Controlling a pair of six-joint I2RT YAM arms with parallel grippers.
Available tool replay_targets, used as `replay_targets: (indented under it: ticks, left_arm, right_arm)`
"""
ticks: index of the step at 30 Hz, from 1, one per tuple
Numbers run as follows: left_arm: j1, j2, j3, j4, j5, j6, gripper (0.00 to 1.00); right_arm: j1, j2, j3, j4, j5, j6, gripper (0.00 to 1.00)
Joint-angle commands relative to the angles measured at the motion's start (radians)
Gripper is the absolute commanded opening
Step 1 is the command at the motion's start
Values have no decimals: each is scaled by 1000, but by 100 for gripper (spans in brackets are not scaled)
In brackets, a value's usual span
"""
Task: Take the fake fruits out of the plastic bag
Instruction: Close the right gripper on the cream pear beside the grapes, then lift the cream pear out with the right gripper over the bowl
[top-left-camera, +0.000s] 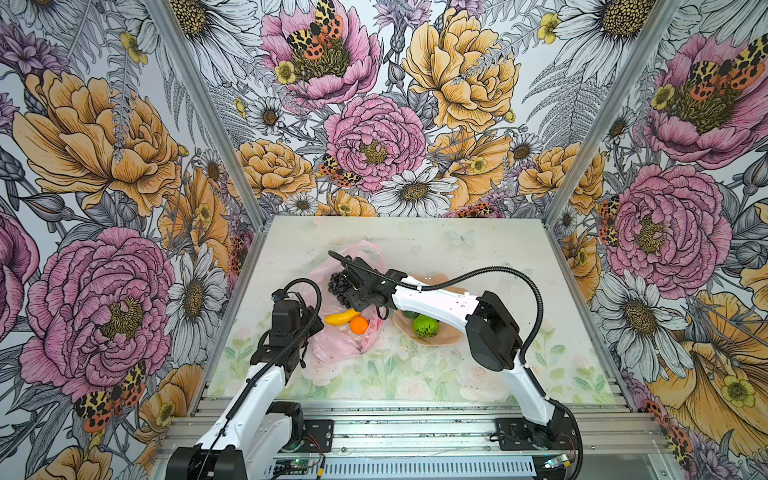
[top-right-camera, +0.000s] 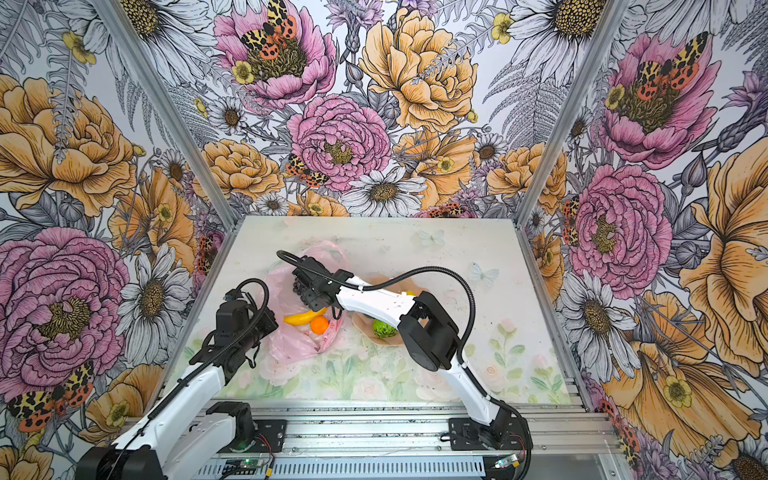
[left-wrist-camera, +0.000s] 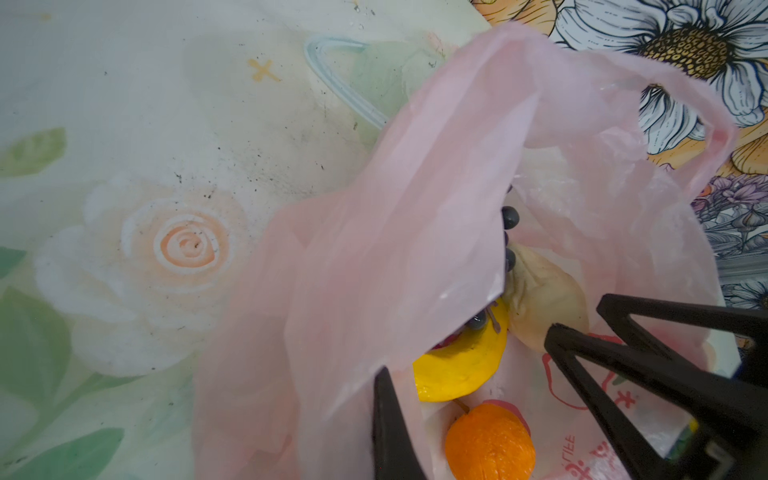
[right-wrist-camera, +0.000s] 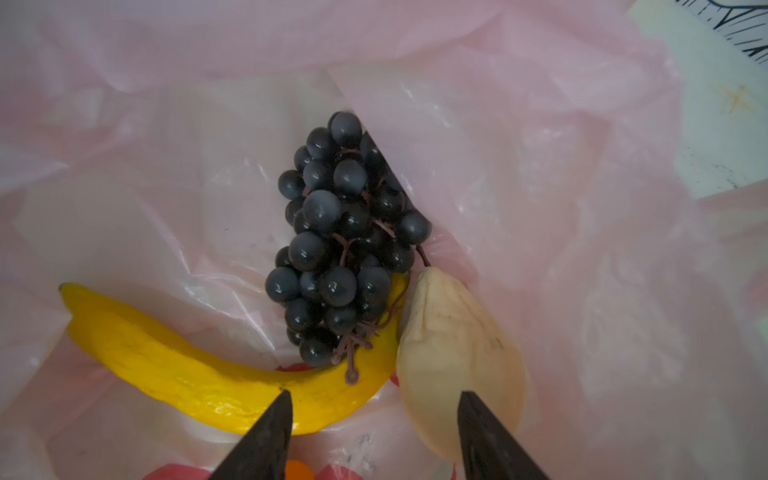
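Right pincer (right-wrist-camera: 374, 392) parted, grape bunch (right-wrist-camera: 340, 241) just beyond

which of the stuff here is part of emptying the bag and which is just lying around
Part of the job: translucent pink plastic carrier bag; inside it the yellow plastic banana, dark grape bunch, small orange fruit and cream-white lump; already out, the bumpy lime-green ball.
Just there: peach-pink scalloped bowl holding that ball; pale flower-printed tabletop.

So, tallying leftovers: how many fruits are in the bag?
4: grape bunch farthest back, banana and orange nearer, cream-white lump beside the grapes. The bag may hide more.
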Motion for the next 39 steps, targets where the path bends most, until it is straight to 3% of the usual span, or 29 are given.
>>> replay_targets:
  ticks: [1, 13, 20, 30, 39]
  left_arm:
    - [-8, -13, 11, 17, -28, 25, 0]
    - [-9, -22, 9, 16, -35, 25, 0]
    - [-8, -19, 9, 19, -36, 22, 0]
    - [-8, -20, 9, 16, -42, 22, 0]
    - [-7, -22, 9, 17, -46, 22, 0]
  right_arm:
    - [-26, 36, 44, 1, -5, -19, 64]
    - [-67, 128, 90, -10, -27, -25, 64]
    - [-72, 169, 118, -48, -64, -23, 70]
    - [-70, 160, 130, -70, -118, 5, 71]
    - [-66, 107, 117, -83, -128, 20, 54]
